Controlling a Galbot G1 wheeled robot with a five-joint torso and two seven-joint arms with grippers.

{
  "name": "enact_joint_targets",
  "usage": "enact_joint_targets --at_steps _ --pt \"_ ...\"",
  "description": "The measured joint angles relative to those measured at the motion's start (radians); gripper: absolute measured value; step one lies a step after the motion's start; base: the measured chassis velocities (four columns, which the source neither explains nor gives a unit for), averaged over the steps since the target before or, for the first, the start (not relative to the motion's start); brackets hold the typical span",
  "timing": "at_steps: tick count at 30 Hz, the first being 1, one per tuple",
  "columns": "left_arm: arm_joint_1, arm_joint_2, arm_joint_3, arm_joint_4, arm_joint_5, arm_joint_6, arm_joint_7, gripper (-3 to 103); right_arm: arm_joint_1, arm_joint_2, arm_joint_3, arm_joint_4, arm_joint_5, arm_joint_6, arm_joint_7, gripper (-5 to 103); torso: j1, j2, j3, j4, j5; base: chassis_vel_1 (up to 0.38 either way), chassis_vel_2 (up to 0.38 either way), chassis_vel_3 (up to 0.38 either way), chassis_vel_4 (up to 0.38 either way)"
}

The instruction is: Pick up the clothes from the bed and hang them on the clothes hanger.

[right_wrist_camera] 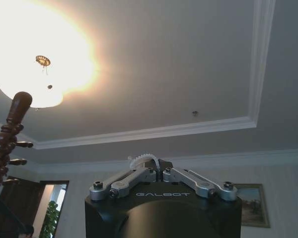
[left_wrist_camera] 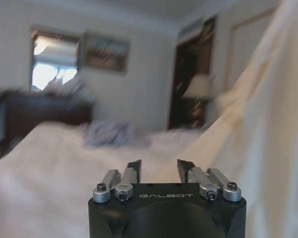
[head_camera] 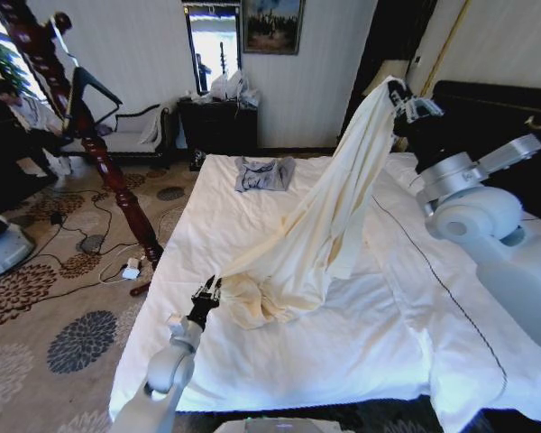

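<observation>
Head view: right gripper (head_camera: 398, 94) raised high over the bed (head_camera: 279, 352), pinching the top of the cream robe (head_camera: 329, 216), which runs as one long diagonal from that grip down toward the robot's left, its lower end bunched on the duvet. Left gripper (head_camera: 207, 293) sits low at that bunched hem, just beside it, so it is the nearer arm to the loose end. Black coat hanger (head_camera: 90, 86) hangs on the reddish wooden post (head_camera: 81, 126), well apart, left of both arms. Small grey-blue garment (head_camera: 263, 173) lies farther up the bed. Left wrist view: left gripper (left_wrist_camera: 159, 168) has its jaws parted with nothing between; robe (left_wrist_camera: 268, 124) rises beside it. Right wrist view: right gripper (right_wrist_camera: 156, 166) clamped on a sliver of pale fabric, aimed at the ceiling, post top (right_wrist_camera: 12, 129) at the edge
</observation>
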Motion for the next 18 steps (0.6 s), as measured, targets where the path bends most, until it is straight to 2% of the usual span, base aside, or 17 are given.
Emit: enact_joint_targets --at_steps 1,3,4,6,7,9,10,12,13,15,18 --pt "-0.016 0.003 0.017 -0.004 -0.005 -0.013 0.005 46 -0.001 -0.001 0.0 0.004 0.003 0.0 0.0 1 0.0 0.0 0.0 -0.0001 0.0001 0.0 0.0 0.0 0.0" --pt "-0.078 -0.009 0.081 0.013 -0.012 -0.006 -0.006 57 -0.003 -0.005 -0.007 0.013 0.01 0.0 0.0 1 0.0 0.0 0.0 -0.0003 0.0 0.0 0.0 0.0 0.0" --pt "-0.078 -0.009 0.081 0.013 -0.012 -0.006 -0.006 57 -0.003 -0.005 -0.007 0.013 0.01 0.0 0.0 1 0.0 0.0 0.0 -0.0003 0.0 0.0 0.0 0.0 0.0" --pt "-0.2 -0.058 0.182 0.077 0.006 0.037 -0.041 68 0.005 -0.006 -0.027 0.014 0.013 -0.001 0.0 1 0.0 0.0 0.0 -0.0006 -0.0001 0.0 0.0 0.0 0.0" --pt "-0.2 -0.058 0.182 0.077 0.006 0.037 -0.041 68 0.005 -0.006 -0.027 0.014 0.013 -0.001 0.0 1 0.0 0.0 0.0 -0.0006 -0.0001 0.0 0.0 0.0 0.0" --pt "-0.287 -0.108 0.25 0.131 0.02 0.07 -0.067 79 0.022 -0.001 -0.049 0.009 0.014 -0.002 0.0 1 0.0 0.0 0.0 -0.0007 0.0 0.0 0.0 0.0 0.0" --pt "-0.32 -0.129 0.275 0.156 0.023 0.084 -0.082 79 0.029 0.0 -0.058 0.006 0.014 -0.003 0.0 1 0.0 0.0 0.0 -0.0008 0.0 0.0 0.0 0.0 0.0" --pt "-0.386 -0.177 0.329 0.222 0.036 0.104 -0.109 89 0.043 0.004 -0.077 -0.004 0.012 -0.003 0.0 1 0.0 0.0 0.0 -0.0004 0.0002 0.0 0.0 0.0 0.0" --pt "-0.386 -0.177 0.329 0.222 0.036 0.104 -0.109 89 0.043 0.004 -0.077 -0.004 0.012 -0.003 0.0 1 0.0 0.0 0.0 -0.0004 0.0002 0.0 0.0 0.0 0.0" --pt "-0.424 -0.217 0.361 0.277 0.056 0.107 -0.13 98 0.051 0.007 -0.089 -0.011 0.005 -0.003 0.0 1 0.0 0.0 0.0 -0.0004 0.0002 0.0 0.0 0.0 0.0" --pt "-0.442 -0.249 0.378 0.317 0.064 0.113 -0.143 100 0.058 0.013 -0.1 -0.018 -0.003 -0.004 0.0 1 0.0 0.0 0.0 -0.0005 0.0002 0.0 0.0 0.0 0.0"
